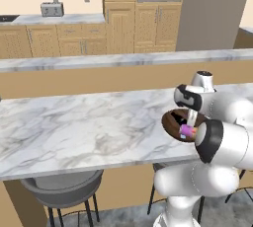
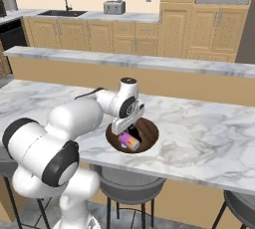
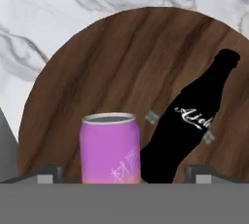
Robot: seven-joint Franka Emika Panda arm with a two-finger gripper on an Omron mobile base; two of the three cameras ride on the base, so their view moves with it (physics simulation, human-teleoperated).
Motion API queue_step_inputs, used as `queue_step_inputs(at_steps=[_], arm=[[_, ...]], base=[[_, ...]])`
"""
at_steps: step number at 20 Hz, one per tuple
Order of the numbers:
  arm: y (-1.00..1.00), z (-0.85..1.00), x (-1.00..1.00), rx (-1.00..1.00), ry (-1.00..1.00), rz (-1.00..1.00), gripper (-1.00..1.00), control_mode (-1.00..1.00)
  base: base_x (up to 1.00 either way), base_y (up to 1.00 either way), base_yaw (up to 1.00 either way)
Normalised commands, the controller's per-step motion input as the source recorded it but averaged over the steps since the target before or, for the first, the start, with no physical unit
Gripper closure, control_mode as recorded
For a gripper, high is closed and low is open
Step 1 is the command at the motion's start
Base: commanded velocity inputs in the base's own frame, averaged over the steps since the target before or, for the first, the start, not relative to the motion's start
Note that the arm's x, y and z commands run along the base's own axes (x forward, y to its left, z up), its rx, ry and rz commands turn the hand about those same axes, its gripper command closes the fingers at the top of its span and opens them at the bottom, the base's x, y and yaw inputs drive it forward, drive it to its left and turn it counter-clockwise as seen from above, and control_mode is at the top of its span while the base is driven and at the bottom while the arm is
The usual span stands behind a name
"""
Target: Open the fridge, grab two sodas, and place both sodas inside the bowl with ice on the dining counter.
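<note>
In the hand view, the left fingertip (image 3: pixel 48 173) stands apart from the can (image 3: pixel 111 147), which lies between the two tips. Just right of the can, touching it, lies the black bottle (image 3: pixel 187 125), neck pointing away up and right. Both rest inside the brown bowl (image 3: pixel 97 67) directly under the gripper (image 2: pixel 130 132), on the marble dining counter (image 2: pixel 209 138). The jaws are spread wider than the can, holding nothing. A grey stool (image 1: pixel 62 189) sits below, far left.

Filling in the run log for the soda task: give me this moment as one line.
gripper: over bowl, jaws apart around can | bottle: lying in bowl | bowl: on dining counter | stage: second soda at bowl
</note>
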Motion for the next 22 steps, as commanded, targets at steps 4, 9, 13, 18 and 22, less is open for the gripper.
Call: queue_step_inputs(at_steps=[4, 9, 13, 18, 22], arm=[[0.10, 0.49, -0.36, 0.00, 0.00, -0.01, -1.00, -1.00], [0.10, 0.47, -0.53, 0.00, 0.00, -0.05, -1.00, -1.00], [0.17, 0.43, -0.77, 0.00, 0.00, -0.10, -1.00, -1.00], [0.29, 0.32, -0.89, 0.00, 0.00, -0.13, -1.00, -1.00], [0.46, 0.27, -0.81, 0.00, 0.00, -0.17, -1.00, -1.00]], base=[[0.00, 0.00, 0.00], [0.00, 0.00, 0.00], [0.00, 0.00, 0.00], [0.00, 0.00, 0.00], [0.00, 0.00, 0.00]])
